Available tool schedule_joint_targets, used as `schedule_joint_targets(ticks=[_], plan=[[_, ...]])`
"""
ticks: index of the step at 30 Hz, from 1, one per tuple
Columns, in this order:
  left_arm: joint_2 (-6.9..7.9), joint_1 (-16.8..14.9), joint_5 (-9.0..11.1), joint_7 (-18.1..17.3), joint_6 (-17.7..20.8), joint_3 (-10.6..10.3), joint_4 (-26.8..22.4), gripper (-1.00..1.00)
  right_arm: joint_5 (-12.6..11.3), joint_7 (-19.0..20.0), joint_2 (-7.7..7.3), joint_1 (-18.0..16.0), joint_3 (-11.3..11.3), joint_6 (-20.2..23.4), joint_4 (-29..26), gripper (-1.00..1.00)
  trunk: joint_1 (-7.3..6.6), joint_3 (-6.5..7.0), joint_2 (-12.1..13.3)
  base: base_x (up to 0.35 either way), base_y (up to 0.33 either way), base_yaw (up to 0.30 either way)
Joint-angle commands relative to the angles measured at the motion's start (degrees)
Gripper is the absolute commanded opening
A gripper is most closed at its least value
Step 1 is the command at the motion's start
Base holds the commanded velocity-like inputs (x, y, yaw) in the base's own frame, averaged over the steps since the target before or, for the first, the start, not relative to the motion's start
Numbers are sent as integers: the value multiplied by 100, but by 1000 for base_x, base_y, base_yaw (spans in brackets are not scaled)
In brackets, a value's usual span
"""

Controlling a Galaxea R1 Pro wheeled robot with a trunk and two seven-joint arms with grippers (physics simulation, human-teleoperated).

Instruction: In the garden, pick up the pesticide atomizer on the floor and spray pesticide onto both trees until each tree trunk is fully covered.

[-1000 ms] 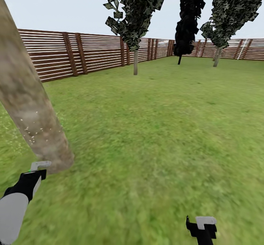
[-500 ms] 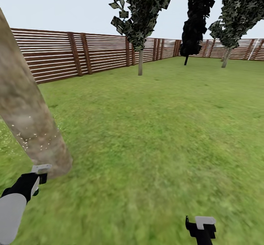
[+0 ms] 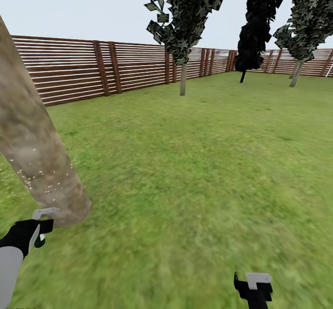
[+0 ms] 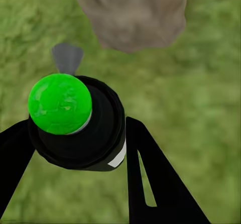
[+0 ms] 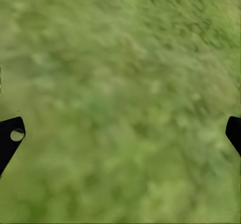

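Hands: two. Left hand [image 4: 75, 148] pinches the atomizer [image 4: 75, 121] between its fingers; right hand [image 5: 120, 133] is spread wide over bare grass [image 5: 125, 83].
Atomizer: one, a black round body with a glossy green cap; no readable label. Held just beside the base of the tree trunk [image 3: 34, 151].
Tree trunk: one nearby, thick, mottled grey-tan, leaning.
Pesticide [image 3: 44, 179]: white specks scattered on the trunk's lower part.
Far trees: three, beyond the trunk by the fence [image 3: 78, 71].
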Motion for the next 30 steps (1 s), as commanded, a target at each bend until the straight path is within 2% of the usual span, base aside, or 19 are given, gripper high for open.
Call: schedule_joint_targets(ticks=[1,11,13,14,15,17,18,20,21,22,23,30], plan=[[-2,1,6,3,-3,0,0,-100,1,0,0,0,0,0,0,100,0,0,0,229,-188,273],[-12,1,11,57,-27,10,-6,-100,4,0,0,0,0,0,0,100,0,0,0,230,-90,276],[73,1,14,57,-30,281,-8,-100,4,0,0,0,0,0,0,100,0,0,0,4,0,277],[203,3,27,9,-37,671,-8,-100,4,0,0,0,0,0,0,100,0,0,0,1,0,277],[260,4,33,-9,-49,882,-8,-100,4,0,0,0,0,0,0,100,0,0,0,1,0,277],[271,5,25,-25,-68,1054,23,-100,4,0,0,0,0,0,0,100,0,0,0,0,0,276],[189,5,16,-27,-77,1059,41,-100,4,0,0,0,0,0,0,100,0,0,0,0,0,277],[-22,5,3,-23,-82,893,4,-100,4,0,0,0,0,0,0,100,0,0,0,0,0,237],[-132,5,1,-22,-83,731,-6,-100,4,0,0,0,0,0,0,100,0,0,0,22,-18,109],[-280,5,8,-21,-84,466,-14,-100,4,0,0,0,0,0,0,100,0,0,0,117,-147,36],[-336,5,13,-20,-84,364,-20,-100,4,0,0,0,0,0,0,100,0,0,0,149,-193,15],[-367,3,25,-5,-86,292,-35,-100,4,0,0,0,0,0,0,100,0,0,0,169,-222,1]])
